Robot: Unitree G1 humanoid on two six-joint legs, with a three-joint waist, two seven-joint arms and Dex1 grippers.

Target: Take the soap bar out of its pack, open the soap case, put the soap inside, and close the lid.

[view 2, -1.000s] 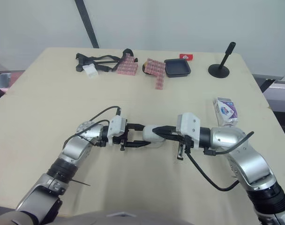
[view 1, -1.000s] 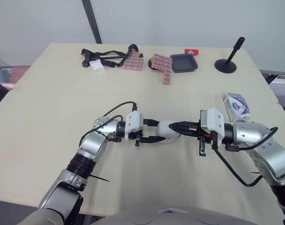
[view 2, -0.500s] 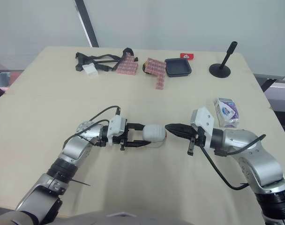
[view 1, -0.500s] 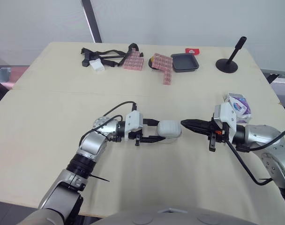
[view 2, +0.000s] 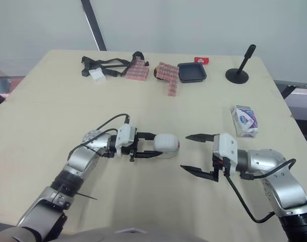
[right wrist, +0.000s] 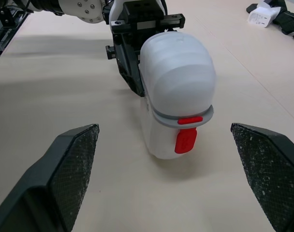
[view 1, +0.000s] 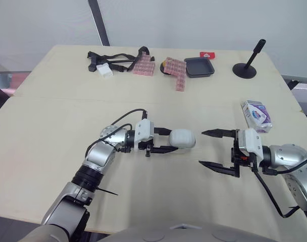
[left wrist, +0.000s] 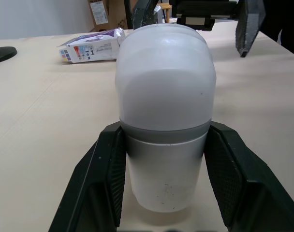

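The white soap case (view 1: 181,138) lies on the table at the middle, lid up, its red latch (right wrist: 186,139) facing my right arm. My left gripper (view 1: 166,139) is shut on the case (left wrist: 164,116), one finger along each side of it. To the right of the case, with a clear gap between them, my right gripper (view 1: 214,149) is open wide and holds nothing; its fingertips (right wrist: 72,166) point at the case. The purple-and-white soap pack (view 1: 255,114) lies near the table's right edge, beyond my right arm.
Along the far edge lie black straps with a white block (view 1: 105,71), pink patterned packs (view 1: 143,67), a black tray (view 1: 198,66), a small red item (view 1: 207,55) and a black stand (view 1: 243,70). A seam (view 1: 67,98) crosses the tabletop.
My right gripper has let go of the case's end, drawn back to the right and opened wide. The left gripper and the case have stayed in place.
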